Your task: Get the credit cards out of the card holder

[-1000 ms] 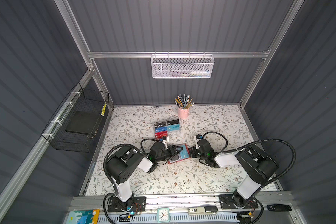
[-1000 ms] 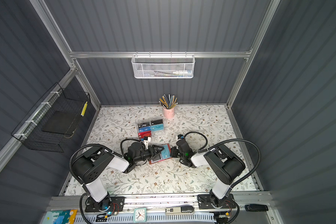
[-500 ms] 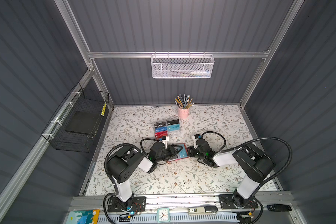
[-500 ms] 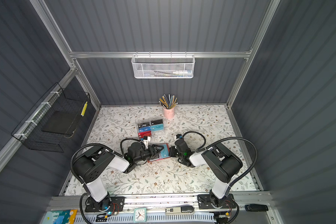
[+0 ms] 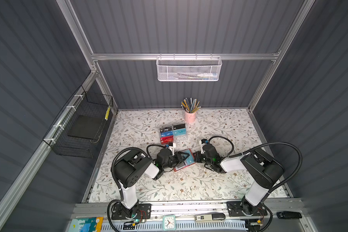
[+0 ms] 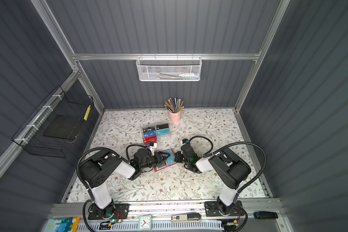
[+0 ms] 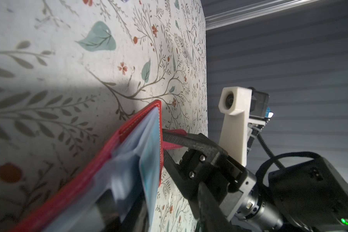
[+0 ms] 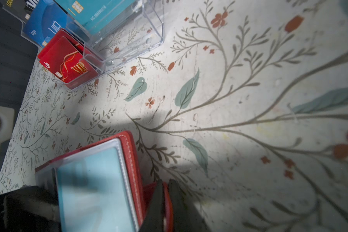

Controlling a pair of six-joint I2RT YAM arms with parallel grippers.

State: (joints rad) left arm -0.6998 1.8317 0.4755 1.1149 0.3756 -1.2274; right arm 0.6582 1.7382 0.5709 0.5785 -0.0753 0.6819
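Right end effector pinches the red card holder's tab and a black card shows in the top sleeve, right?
No: the right wrist view shows a teal card in the top sleeve, not black. The right end effector does pinch the red card holder's tab.

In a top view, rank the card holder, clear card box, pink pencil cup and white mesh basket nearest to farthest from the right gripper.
1. card holder: in the right gripper's pinch.
2. clear card box: just behind the holder.
3. pink pencil cup: farther back, slightly right.
4. white mesh basket: hanging highest, at the back.
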